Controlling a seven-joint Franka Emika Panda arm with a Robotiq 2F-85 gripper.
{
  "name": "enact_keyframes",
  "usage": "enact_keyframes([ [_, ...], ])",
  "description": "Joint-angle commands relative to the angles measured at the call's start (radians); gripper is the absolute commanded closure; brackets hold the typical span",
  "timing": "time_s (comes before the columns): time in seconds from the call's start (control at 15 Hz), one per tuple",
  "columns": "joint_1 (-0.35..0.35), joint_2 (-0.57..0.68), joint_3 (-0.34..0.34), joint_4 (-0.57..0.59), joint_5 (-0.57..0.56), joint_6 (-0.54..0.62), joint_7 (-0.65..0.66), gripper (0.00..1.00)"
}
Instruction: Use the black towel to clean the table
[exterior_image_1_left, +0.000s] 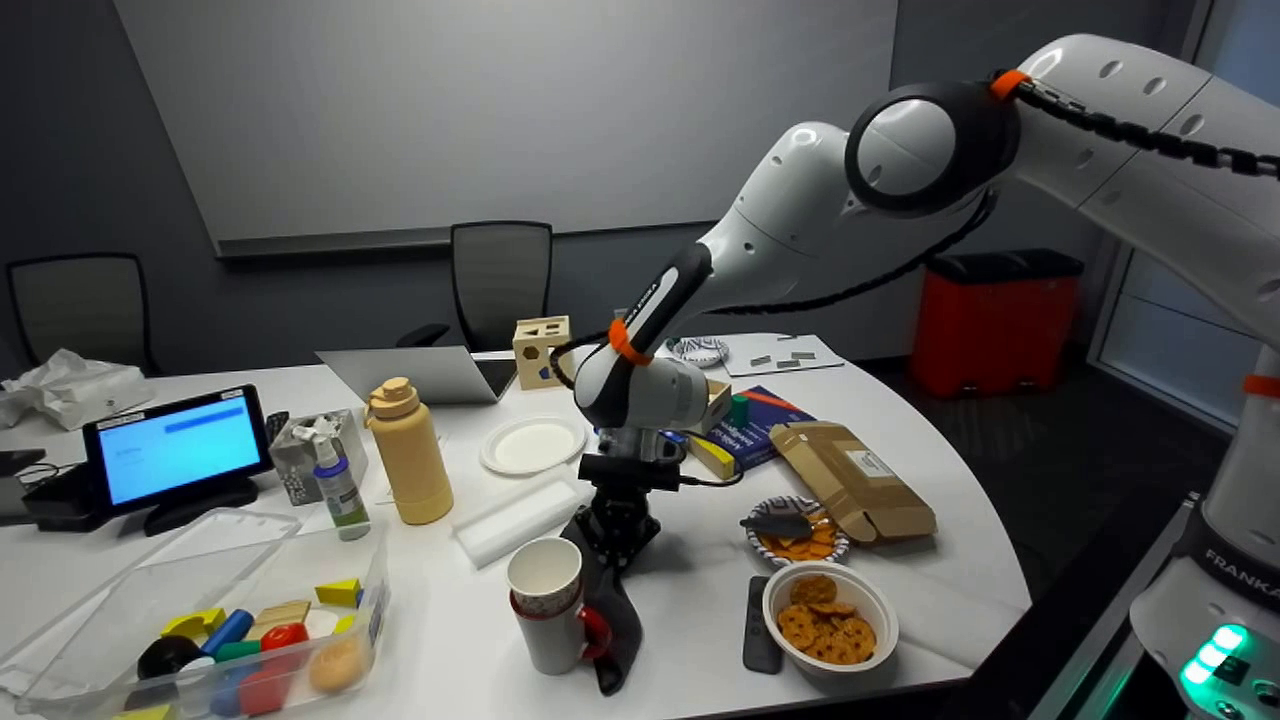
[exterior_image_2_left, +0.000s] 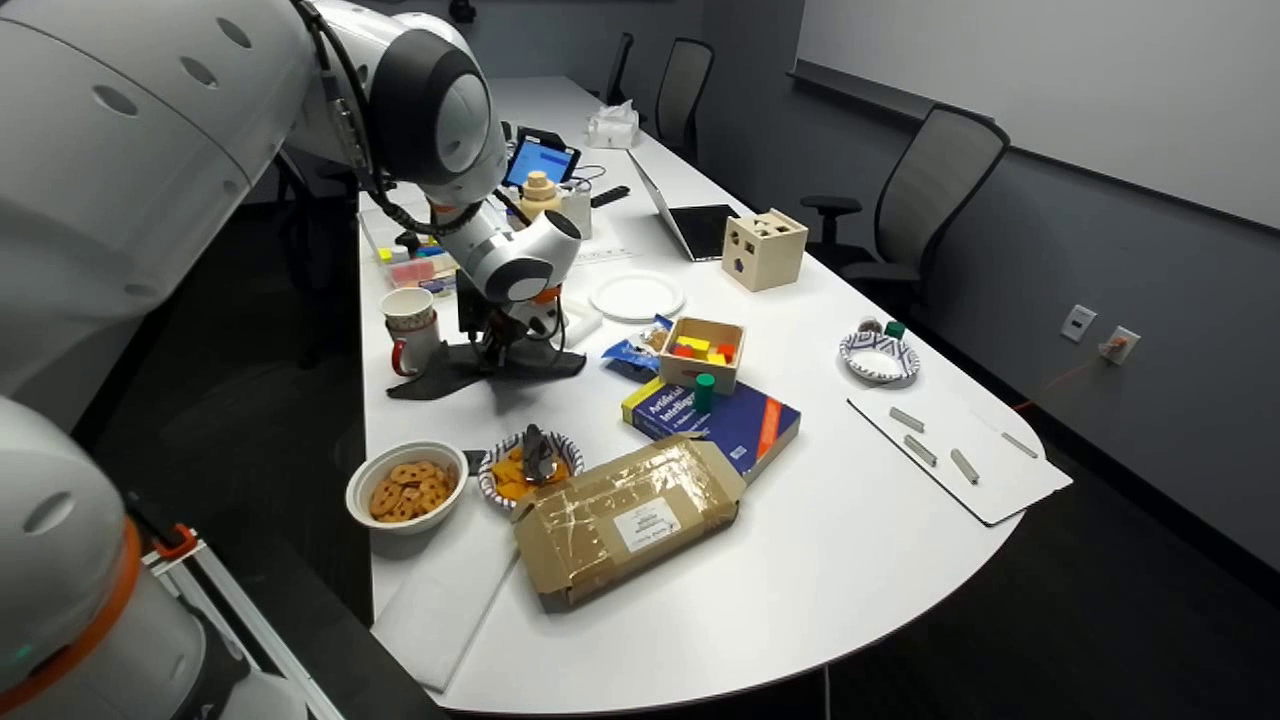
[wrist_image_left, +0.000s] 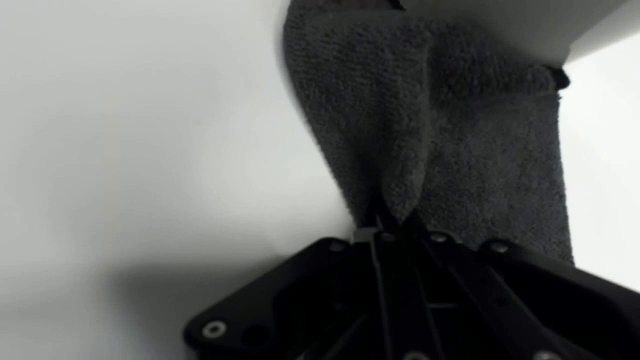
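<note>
The gripper pinches a fold of the black towel, which lies on the white table just beside the red-handled mug (whether touching, I cannot tell). A wide wipe that way could topple it, together with the stacked patterned cup.

Claw: obscured at tips; cut off by lower edge, wrist view.
Towel: cut off by upper edge, wrist view; partly hidden by mug in an exterior view.
Arm: cut off by right edge in an exterior view.
Bin: cut off by lower edge in an exterior view.
Remote: mostly hidden by bowl in an exterior view.
Book: partly hidden by carton in an exterior view.
Carton label: too small to read.
</note>
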Motion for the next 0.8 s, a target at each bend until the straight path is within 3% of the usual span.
enact_keyframes([
  [0.0,0.089,-0.058,-0.116,-0.073,-0.096,-0.025,0.104,0.99],
  [0.47,0.15,-0.094,-0.288,-0.131,-0.271,-0.039,0.322,0.99],
  [0.73,0.115,-0.058,-0.306,-0.103,-0.32,0.009,0.349,0.99],
])
